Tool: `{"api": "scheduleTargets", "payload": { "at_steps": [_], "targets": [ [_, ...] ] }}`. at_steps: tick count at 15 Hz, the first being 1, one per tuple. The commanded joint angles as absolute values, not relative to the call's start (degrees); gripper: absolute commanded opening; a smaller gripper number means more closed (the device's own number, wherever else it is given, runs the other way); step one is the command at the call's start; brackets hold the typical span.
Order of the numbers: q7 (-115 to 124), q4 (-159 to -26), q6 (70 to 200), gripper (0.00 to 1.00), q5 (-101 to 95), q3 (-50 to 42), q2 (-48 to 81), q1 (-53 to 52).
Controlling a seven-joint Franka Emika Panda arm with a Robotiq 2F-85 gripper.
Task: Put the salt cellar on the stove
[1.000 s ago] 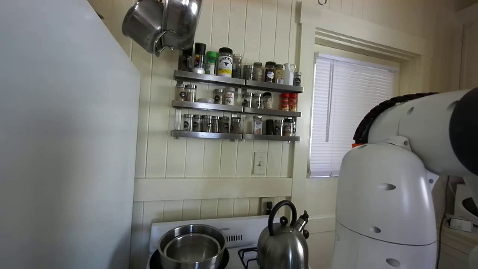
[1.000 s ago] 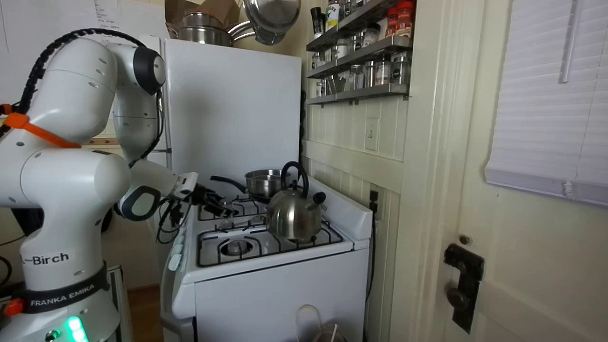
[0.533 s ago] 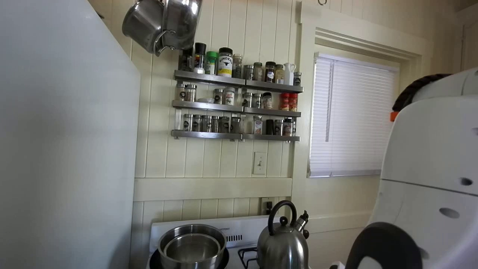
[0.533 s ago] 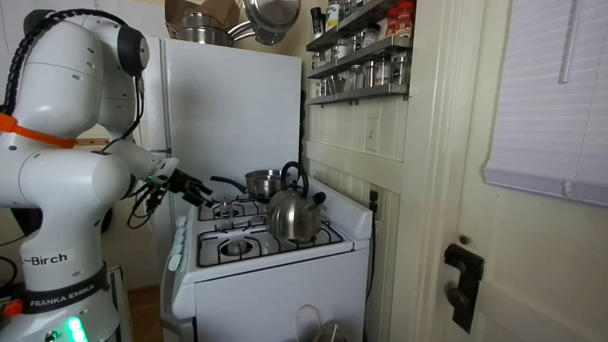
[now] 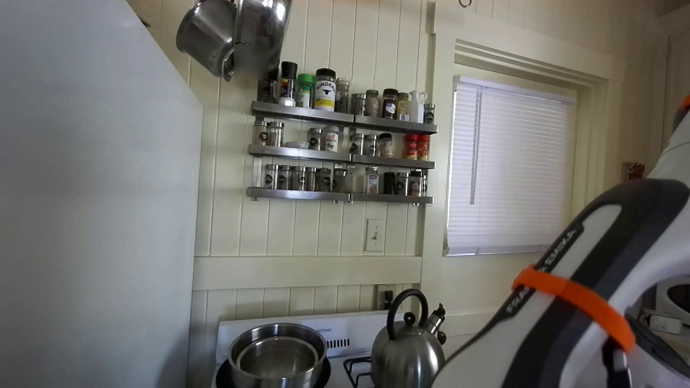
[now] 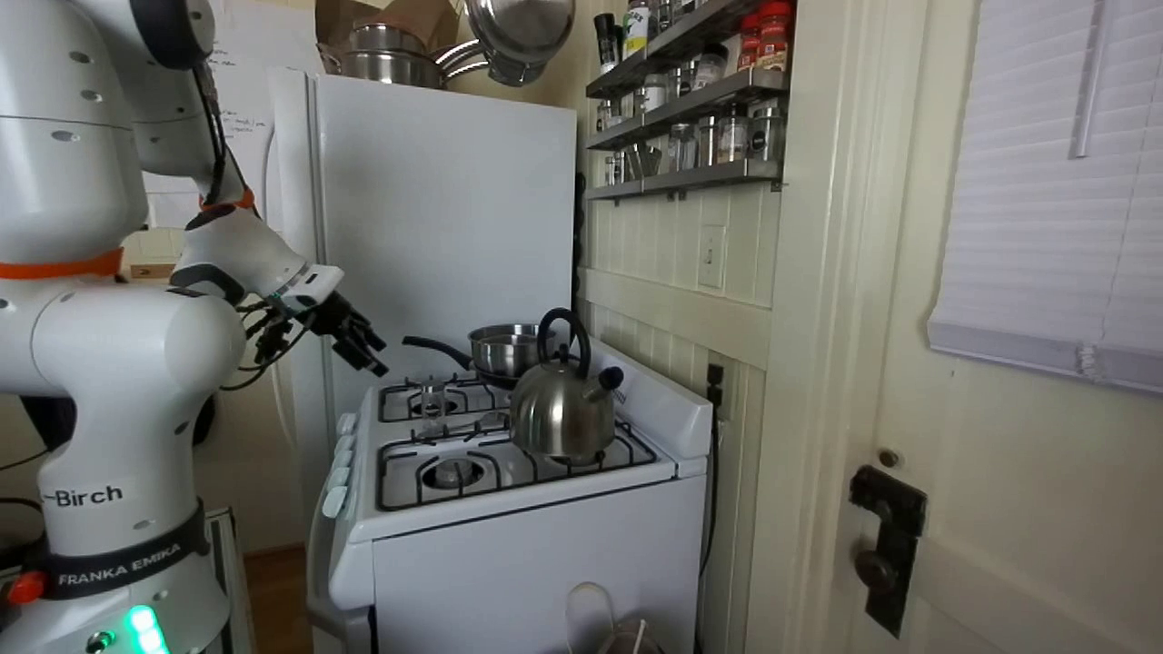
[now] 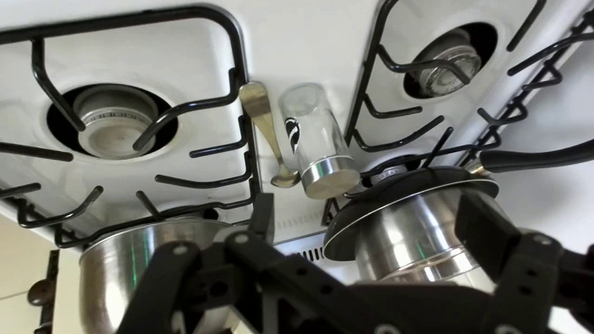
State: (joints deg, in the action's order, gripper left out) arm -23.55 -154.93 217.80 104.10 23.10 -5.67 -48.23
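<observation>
1. Because the grates [image 7: 204, 103] leave a flat band of enamel between them, the salt cellar [image 7: 320, 139], as I judge the clear jar to be, stands upright with its whole base level on the stove [image 6: 531, 572], metal lid [image 7: 330, 181] uppermost
2. Above the near edge of the stove hangs the end effector [image 7: 366, 213], fingers [image 7: 264, 218] wide apart and holding nothing; an exterior view shows a gap between it and the salt cellar
3. Such a spread probably lets the fingers clear the lid on both sides, since so slim a jar would likely topple at a light knock
4. Just beside the salt cellar, toward the kettle [image 5: 409, 353], a spoon [image 7: 267, 125] lies lengthwise in the same band, a narrow space that suits a thin thing; whether it touches the grate I cannot tell
5. Farther back, the kettle stands at right and a steel pot [image 7: 394, 232] sits in a black pan [image 7: 403, 188] at left, likely parked there to keep the near half easy to reach
6. With the salt cellar on the stove and free of the end effector, the task looks done to me; what is left would be to lift away without brushing the lid
</observation>
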Motion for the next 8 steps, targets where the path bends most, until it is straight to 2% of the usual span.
{"api": "scheduleTargets", "payload": {
  "at_steps": [1, 5, 8],
  "targets": [
    [-39.0, -160.5, 203.1, 1.00, 110.8, 17.7, -20.1, -49.1],
    [-56.6, -158.0, 196.2, 1.00, 120.2, 2.1, -18.3, -59.7],
    [-70.1, -157.9, 201.3, 1.00, 132.8, -10.5, -18.1, -73.0]
  ]
}}
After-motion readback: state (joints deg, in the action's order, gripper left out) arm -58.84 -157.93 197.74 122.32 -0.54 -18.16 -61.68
